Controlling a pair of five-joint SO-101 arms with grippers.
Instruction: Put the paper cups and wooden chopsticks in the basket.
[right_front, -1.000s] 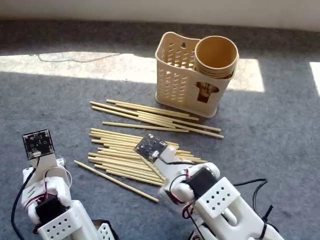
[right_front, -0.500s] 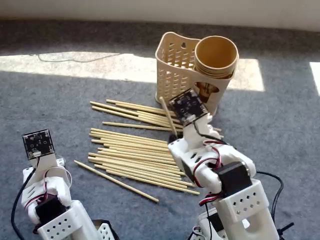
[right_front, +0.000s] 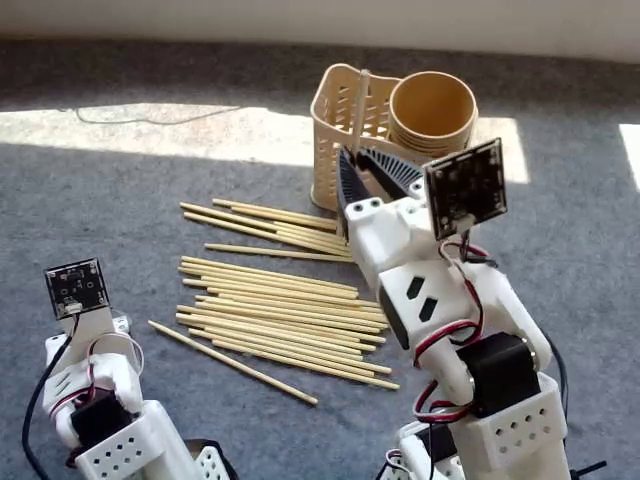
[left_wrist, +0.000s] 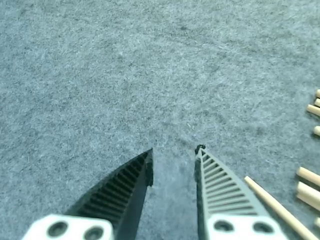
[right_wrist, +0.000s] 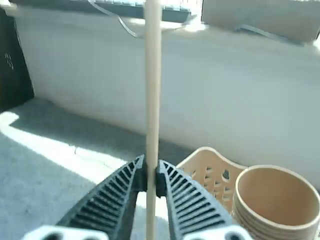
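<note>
Chopstick sits clamped between the right jaws.

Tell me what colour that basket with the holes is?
The basket is a cream-beige plastic, patterned with rows of small slots; the high view shows it best.

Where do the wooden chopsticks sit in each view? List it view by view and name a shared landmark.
High view: loose chopsticks lie piled on the carpet between the basket and the arms; one chopstick stands upright in the right gripper.
Left wrist view: chopstick ends lie on the carpet beside the left gripper.
Right wrist view: the held chopstick rises from the right gripper, basket beyond.
Shared landmark: the grey carpet.
</note>
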